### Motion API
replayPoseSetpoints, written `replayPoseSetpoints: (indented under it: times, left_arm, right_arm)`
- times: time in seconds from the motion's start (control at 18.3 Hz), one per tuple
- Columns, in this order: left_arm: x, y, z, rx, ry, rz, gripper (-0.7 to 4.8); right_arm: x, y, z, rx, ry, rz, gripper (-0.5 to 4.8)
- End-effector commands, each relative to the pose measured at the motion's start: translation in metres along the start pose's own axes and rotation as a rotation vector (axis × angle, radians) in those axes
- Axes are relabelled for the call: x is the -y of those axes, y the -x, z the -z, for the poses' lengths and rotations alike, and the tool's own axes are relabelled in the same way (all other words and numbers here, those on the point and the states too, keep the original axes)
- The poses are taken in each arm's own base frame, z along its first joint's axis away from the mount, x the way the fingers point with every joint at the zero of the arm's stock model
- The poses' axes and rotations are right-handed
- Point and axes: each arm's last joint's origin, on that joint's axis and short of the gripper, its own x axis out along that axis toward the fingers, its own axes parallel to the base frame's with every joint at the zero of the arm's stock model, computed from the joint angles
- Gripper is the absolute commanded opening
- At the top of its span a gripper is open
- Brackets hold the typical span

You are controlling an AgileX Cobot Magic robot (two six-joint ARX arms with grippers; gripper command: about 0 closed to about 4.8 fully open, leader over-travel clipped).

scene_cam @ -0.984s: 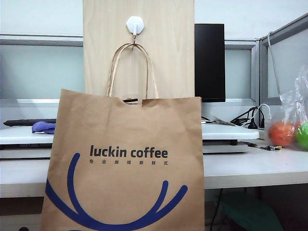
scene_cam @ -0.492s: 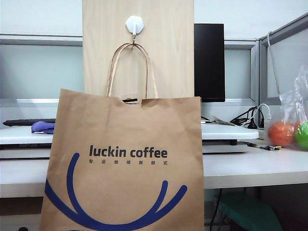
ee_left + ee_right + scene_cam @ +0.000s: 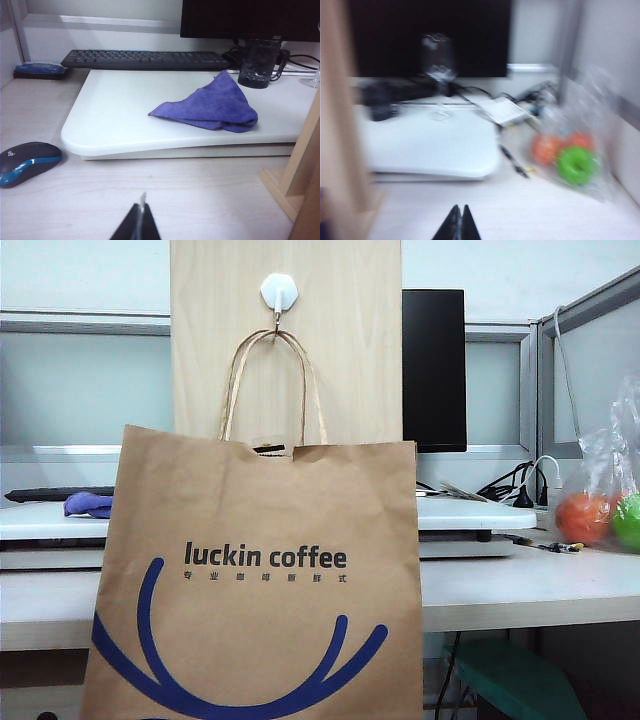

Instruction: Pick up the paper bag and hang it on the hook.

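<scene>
The brown paper bag (image 3: 260,590), printed "luckin coffee" with blue curves, fills the middle of the exterior view. Its tan cord handles (image 3: 236,380) loop over the metal prong of the white hexagonal hook (image 3: 279,291), which is stuck on an upright wooden board (image 3: 350,340). Neither gripper shows in the exterior view. In the left wrist view my left gripper (image 3: 142,210) is shut over the pale desk, away from the bag. My right gripper (image 3: 459,209) is also shut and holds nothing; its view is blurred, with the board's edge at one side.
A white raised platform (image 3: 125,120) carries a purple cloth (image 3: 210,107) and a dark cup (image 3: 257,65). A keyboard (image 3: 145,59) and a mouse (image 3: 25,160) lie nearby. A clear bag of orange and green fruit (image 3: 570,155) sits on the right of the desk, and a monitor (image 3: 434,370) stands behind.
</scene>
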Motion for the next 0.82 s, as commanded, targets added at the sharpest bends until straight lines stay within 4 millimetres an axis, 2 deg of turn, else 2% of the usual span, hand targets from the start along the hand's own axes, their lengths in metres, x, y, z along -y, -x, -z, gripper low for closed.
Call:
replayPoseSetpoints:
  times: [0.05,0.22,0.33,0.55,0.82]
  left_arm:
    - [0.000,0.000,-0.001,0.007,-0.002,0.005,-0.06]
    - [0.000,0.000,-0.001,0.006,-0.002,0.005,-0.06]
    - [0.000,0.000,-0.001,0.007,-0.002,0.005,-0.06]
    - [0.000,0.000,-0.001,0.007,-0.002,0.006,-0.06]
    - [0.000,0.000,-0.001,0.007,-0.002,0.005,-0.06]
  right_arm:
    - [0.002,-0.015,0.031,0.066,-0.043,0.035,-0.05]
    - [0.010,-0.023,0.059,-0.001,-0.009,0.072,-0.05]
    - [0.016,-0.025,0.066,-0.022,0.001,0.051,-0.05]
    - [0.028,-0.026,0.074,-0.045,0.014,0.058,-0.05]
    - [0.028,-0.025,0.073,-0.033,0.022,0.067,-0.05]
